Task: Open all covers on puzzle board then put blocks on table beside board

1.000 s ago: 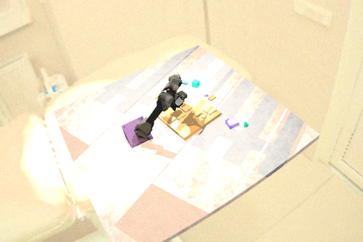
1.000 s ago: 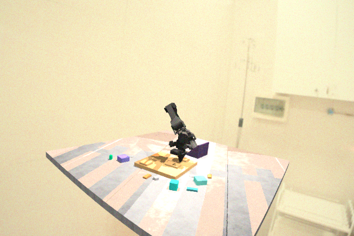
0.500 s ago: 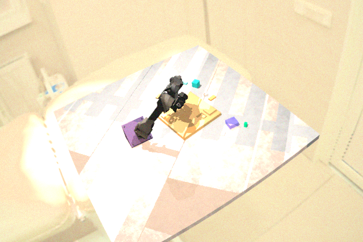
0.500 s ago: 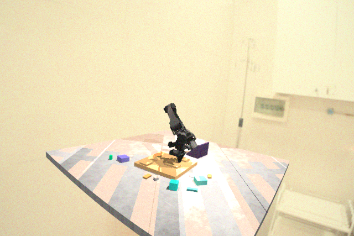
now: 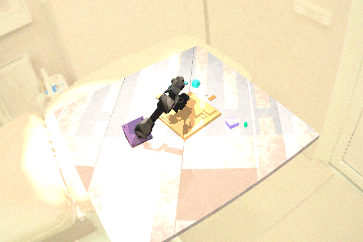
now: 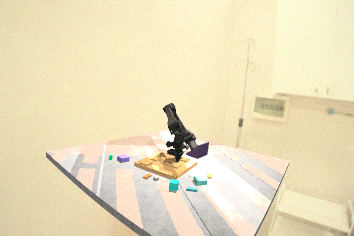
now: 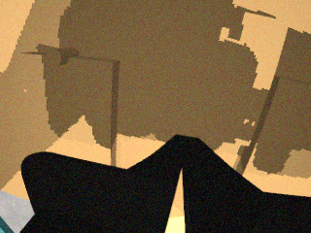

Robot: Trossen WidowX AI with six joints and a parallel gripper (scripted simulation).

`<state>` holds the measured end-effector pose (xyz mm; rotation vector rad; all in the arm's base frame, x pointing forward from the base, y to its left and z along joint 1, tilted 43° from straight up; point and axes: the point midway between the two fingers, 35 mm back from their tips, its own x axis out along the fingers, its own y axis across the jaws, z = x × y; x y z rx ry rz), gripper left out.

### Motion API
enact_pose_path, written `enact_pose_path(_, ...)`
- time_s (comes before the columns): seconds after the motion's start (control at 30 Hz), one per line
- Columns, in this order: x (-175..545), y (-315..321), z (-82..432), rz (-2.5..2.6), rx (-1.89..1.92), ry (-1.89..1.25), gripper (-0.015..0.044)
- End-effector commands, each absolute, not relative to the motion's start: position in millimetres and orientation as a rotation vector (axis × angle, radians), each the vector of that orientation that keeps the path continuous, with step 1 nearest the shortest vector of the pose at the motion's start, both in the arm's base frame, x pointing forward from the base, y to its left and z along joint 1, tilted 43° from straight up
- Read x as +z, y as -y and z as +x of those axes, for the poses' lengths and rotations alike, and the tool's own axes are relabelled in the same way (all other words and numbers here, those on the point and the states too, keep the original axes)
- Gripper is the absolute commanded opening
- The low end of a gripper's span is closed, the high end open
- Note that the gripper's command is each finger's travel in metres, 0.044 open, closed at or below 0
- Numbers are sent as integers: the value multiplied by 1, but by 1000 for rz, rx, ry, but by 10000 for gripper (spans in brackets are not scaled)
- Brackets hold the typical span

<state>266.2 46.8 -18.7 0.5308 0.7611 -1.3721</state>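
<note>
The tan puzzle board (image 5: 202, 122) (image 6: 155, 170) (image 7: 29, 97) lies on the table, partly in the arm's shadow. A raised cover (image 5: 210, 111) (image 6: 145, 163) shows near one corner. In the wrist view, two dark grooves (image 7: 115, 107) (image 7: 262, 121) run along the board; shadow hides whether the wells are open. My gripper (image 6: 178, 160) (image 7: 185, 139) is shut and empty, its tip low over the board; the arm hides the tip in the top view. Off the board lie a purple block (image 5: 232, 122) (image 6: 123, 158), a cyan cube (image 5: 195, 83) (image 6: 173, 184) and a teal block (image 6: 199, 181).
Smaller pieces lie around the board: green (image 5: 245, 124) (image 6: 110, 157), orange (image 5: 212, 97) (image 6: 146, 176), grey (image 5: 206, 95) (image 6: 155, 178), yellow (image 6: 209, 176) and a flat cyan bar (image 6: 192, 189). The arm's purple base plate (image 5: 129, 130) (image 6: 201, 150) stands beside the board.
</note>
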Motion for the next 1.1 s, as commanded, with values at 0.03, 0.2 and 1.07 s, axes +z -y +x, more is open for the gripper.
enact_pose_path(0.03, -13, -42, 268, 529, -1369, -757, 0)
enact_pose_path(0.2, -10, -38, 269, 529, -1368, -757, 0)
enact_pose_path(1.07, 7, -20, 274, 528, -1369, -756, 0)
